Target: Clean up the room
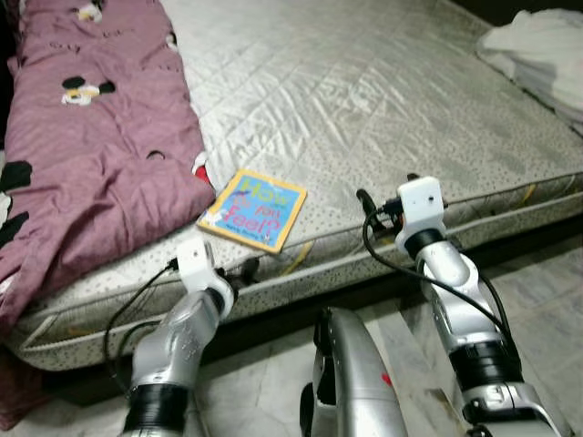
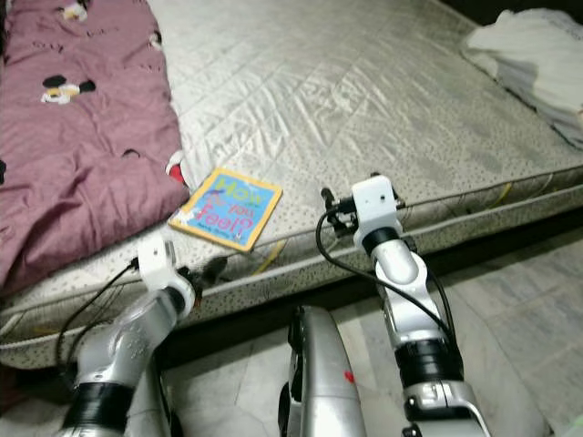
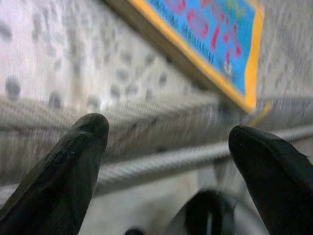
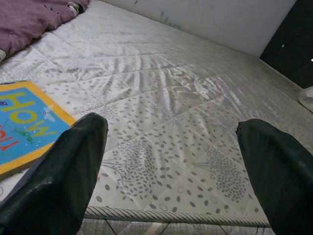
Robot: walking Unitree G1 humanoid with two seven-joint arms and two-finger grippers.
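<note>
A blue picture book with a yellow border (image 1: 253,209) lies flat on the bare mattress (image 1: 364,100), near its front edge. My left gripper (image 1: 242,270) is open and sits low at the mattress edge, just in front of and below the book (image 3: 210,34). Its fingers (image 3: 73,161) hold nothing. My right gripper (image 1: 369,208) is open too and hovers over the front edge, to the right of the book (image 4: 24,122). Its two black fingers (image 4: 63,181) are spread wide over the dotted mattress cover.
A purple cartoon-print quilt (image 1: 91,137) covers the left part of the mattress, its edge close to the book. A pile of white bedding (image 1: 537,45) sits at the far right corner. Pale tiled floor (image 1: 547,282) runs along the front of the mattress.
</note>
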